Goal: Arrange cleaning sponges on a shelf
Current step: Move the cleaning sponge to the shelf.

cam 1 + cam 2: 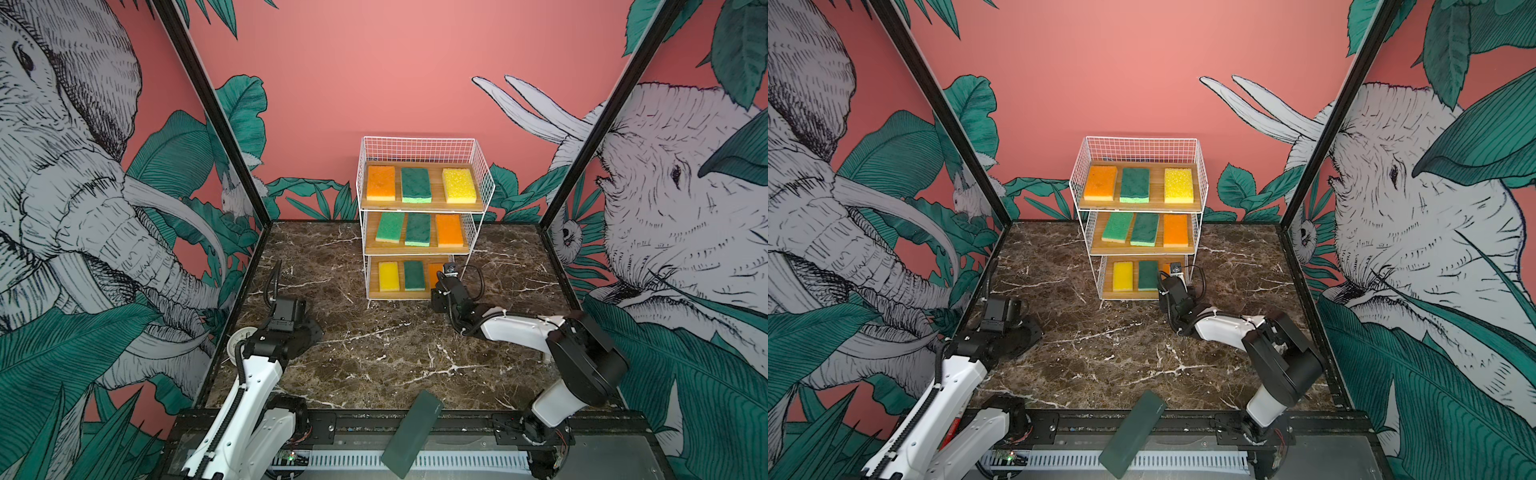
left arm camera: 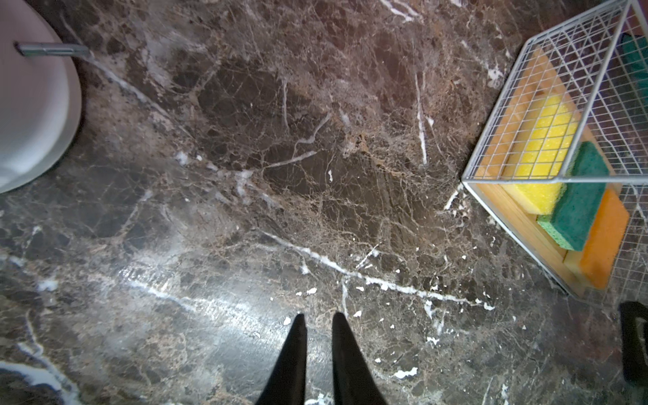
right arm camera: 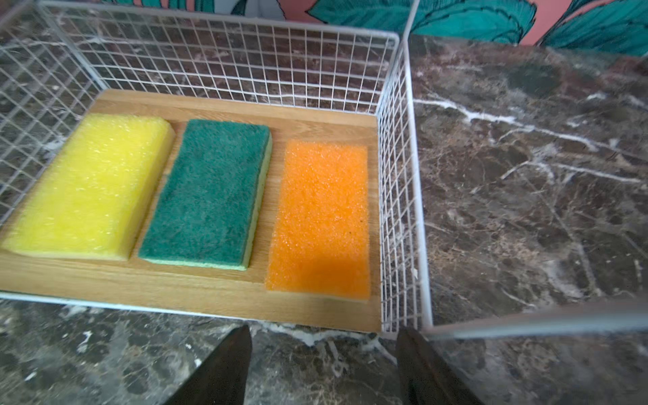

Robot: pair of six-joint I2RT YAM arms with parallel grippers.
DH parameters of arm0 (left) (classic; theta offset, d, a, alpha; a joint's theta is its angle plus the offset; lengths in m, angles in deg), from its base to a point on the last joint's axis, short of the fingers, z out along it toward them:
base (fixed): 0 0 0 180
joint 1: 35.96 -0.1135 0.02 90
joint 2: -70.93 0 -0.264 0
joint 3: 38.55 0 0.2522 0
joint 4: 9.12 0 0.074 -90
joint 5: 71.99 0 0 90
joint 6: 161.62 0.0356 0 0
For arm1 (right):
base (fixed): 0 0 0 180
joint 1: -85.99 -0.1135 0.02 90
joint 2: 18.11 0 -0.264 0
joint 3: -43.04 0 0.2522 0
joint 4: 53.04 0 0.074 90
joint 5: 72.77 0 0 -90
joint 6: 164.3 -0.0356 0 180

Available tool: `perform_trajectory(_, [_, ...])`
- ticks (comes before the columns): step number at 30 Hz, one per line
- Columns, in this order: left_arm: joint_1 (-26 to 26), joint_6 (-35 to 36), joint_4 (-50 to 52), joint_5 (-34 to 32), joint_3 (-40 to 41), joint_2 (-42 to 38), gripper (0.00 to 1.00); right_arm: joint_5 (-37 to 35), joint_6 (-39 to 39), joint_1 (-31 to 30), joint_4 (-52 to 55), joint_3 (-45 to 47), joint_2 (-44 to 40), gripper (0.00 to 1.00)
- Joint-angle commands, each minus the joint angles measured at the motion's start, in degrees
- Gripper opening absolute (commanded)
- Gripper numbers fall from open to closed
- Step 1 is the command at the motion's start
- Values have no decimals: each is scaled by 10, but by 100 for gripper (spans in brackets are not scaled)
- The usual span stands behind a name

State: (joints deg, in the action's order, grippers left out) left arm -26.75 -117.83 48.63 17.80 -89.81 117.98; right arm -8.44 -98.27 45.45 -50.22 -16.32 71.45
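Note:
The shelf (image 1: 415, 147) stands at the back middle of the marble table, and each of its three boards carries three cleaning sponges. Top board: orange (image 1: 381, 183), green (image 1: 415, 185), yellow (image 1: 458, 185). On the bottom board (image 3: 196, 284) lie a yellow sponge (image 3: 91, 186), a green one (image 3: 210, 193) and an orange one (image 3: 321, 217). My right gripper (image 3: 324, 329) is open and empty, low over the table just in front of the orange sponge. My left gripper (image 2: 319, 315) hovers over bare marble at the left, its jaws almost together with nothing between them.
A long dark green slab (image 1: 411, 432) lies tilted across the table's front edge and the rail. A white round dish (image 2: 35, 98) with a metal handle sits by the left wall. Printed panels close in both sides and the back.

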Motion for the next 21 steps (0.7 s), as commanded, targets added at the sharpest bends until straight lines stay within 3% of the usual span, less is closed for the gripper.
perform_trajectory(1, [-2, 17, 20, -20, -21, 4, 18, -31, 26, -7, 2, 8, -42, 70])
perform_trajectory(10, [-3, 51, -16, -34, -5, -22, 21, 3, 42, -25, -3, 51, -115, 73])
perform_trajectory(14, [0, 176, -82, -80, 5, -17, 34, 26, 63, -25, 16, 93, -180, 82])
perform_trajectory(17, [6, 275, -166, -135, 25, -19, 46, -21, 86, -11, 46, 135, -255, 99])
perform_trajectory(19, [6, 321, -244, -163, 52, -30, 52, -44, 106, 23, 80, 155, -308, 100])
perform_trajectory(21, [5, 353, -319, -190, 81, -36, 58, -17, 124, 81, 109, 166, -350, 100])
